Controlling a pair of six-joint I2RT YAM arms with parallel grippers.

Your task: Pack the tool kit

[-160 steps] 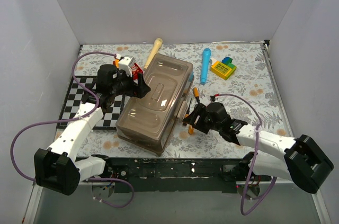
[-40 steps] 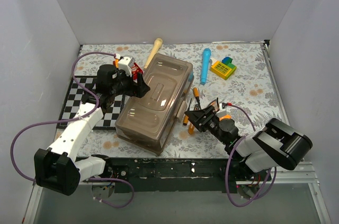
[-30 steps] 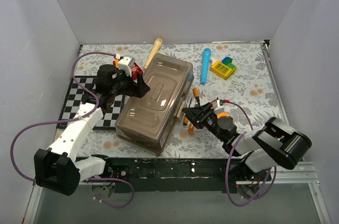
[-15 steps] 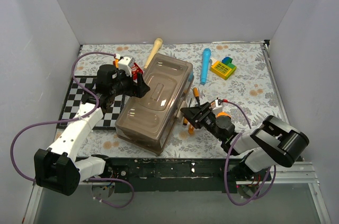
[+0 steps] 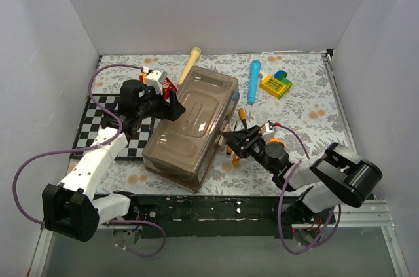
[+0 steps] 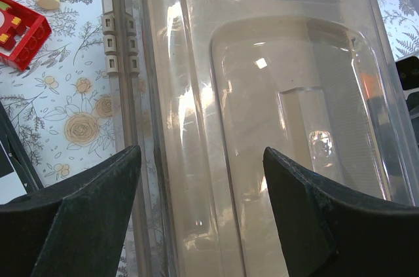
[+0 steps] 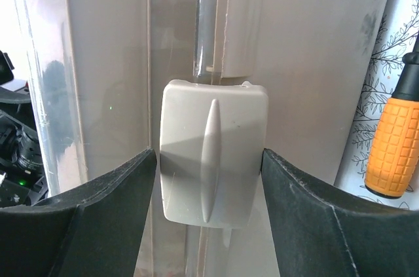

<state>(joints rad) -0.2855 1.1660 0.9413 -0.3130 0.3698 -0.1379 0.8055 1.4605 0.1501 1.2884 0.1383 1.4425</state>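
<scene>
One latch (image 7: 213, 152) between right pincer (image 7: 209, 159) fingers (image 7: 105, 224) | orange screwdriver (image 7: 393, 146) beside toolbox (image 7: 85, 61)

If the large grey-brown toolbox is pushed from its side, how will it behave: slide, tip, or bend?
The toolbox looks wide and low on the flat table, so it would probably slide, not tip. Its translucent lid seems thin plastic and may flex a little under pressure.

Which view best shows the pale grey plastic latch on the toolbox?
The right wrist view: the pale grey plastic latch sits centred between the fingers of the right hand. The top external view hides it behind that hand; the left wrist view shows the translucent toolbox lid.
</scene>
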